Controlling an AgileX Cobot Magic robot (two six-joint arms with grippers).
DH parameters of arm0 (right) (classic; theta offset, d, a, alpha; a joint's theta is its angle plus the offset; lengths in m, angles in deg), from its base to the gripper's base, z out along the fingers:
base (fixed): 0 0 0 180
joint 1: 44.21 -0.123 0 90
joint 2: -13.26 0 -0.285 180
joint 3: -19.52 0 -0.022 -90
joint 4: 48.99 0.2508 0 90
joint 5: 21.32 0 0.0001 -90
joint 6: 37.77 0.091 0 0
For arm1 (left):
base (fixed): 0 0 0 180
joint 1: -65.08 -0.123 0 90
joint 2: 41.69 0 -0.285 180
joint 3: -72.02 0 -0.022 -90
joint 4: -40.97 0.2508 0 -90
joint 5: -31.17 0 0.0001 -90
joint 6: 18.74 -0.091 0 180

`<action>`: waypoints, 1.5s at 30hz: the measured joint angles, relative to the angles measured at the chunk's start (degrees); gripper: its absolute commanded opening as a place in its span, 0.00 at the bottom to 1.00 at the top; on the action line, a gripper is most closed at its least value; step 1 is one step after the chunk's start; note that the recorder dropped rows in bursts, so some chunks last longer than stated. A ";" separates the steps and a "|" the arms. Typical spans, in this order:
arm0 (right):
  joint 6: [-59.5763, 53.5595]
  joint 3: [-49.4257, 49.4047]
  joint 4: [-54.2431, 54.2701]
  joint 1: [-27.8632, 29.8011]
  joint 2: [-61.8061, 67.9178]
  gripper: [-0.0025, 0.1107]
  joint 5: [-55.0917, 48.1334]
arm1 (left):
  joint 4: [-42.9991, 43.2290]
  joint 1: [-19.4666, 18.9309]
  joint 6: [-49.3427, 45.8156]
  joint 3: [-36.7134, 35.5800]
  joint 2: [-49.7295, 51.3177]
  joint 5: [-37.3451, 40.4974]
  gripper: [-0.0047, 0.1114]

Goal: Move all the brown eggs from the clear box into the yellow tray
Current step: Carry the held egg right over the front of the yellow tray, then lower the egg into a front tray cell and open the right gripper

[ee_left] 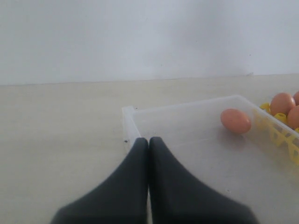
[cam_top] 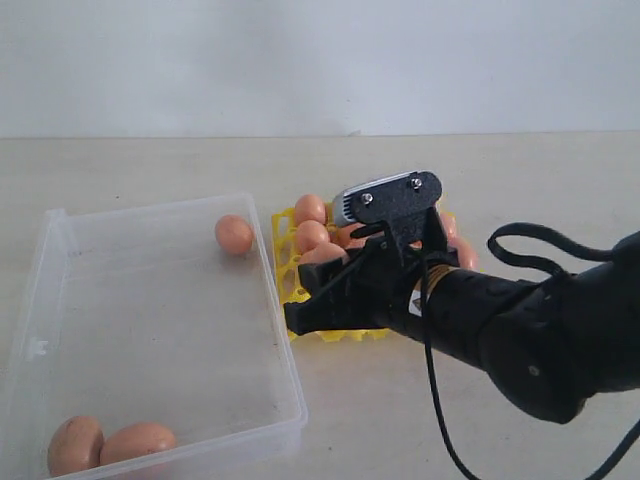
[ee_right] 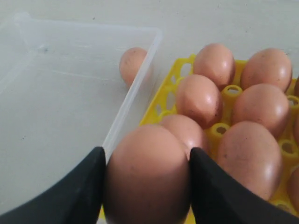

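1. The right fingers (ee_right: 79,191) grip one brown egg (ee_right: 147,172) by its sides, holding it over the near edge of the yellow tray (cam_top: 287,262), next to the box wall
2. The tray already holds many eggs (ee_right: 201,100), seated in its cups; the arm hides part of it in the exterior view, so an exact count cannot be made
3. Three eggs lie in the clear box (cam_top: 150,320): one egg (cam_top: 233,234) in the far corner beside the tray, and a pair of eggs (cam_top: 75,445) touching each other in the near corner, well apart from the first
4. The left fingers (ee_left: 131,186) are pressed together with nothing between them, held short of the box above the surface (cam_top: 150,170)
5. Judged from this, the task is mostly done: the held egg needs a free cup, then three more transfers remain
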 measured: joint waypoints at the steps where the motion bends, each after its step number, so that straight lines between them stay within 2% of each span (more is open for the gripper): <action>1: -0.47 0.00 1.76 -0.99 0.84 0.02 0.69 | 0.00 0.00 0.00 0.00 0.00 0.00 0.00; 8: -3.15 0.00 6.82 -2.58 3.15 0.02 1.81 | 0.00 0.00 0.00 0.00 0.00 0.00 0.00; 25: -4.15 1.76 7.18 -2.81 7.81 0.02 4.97 | 0.00 0.00 0.00 0.00 0.00 0.00 0.00; 42: -4.26 2.22 7.83 -2.81 7.91 0.02 2.12 | 0.00 0.00 0.00 0.00 0.00 0.00 0.00; 45: -4.37 2.22 7.83 -2.81 7.91 0.07 2.00 | 0.00 0.00 0.00 0.00 0.00 0.00 0.00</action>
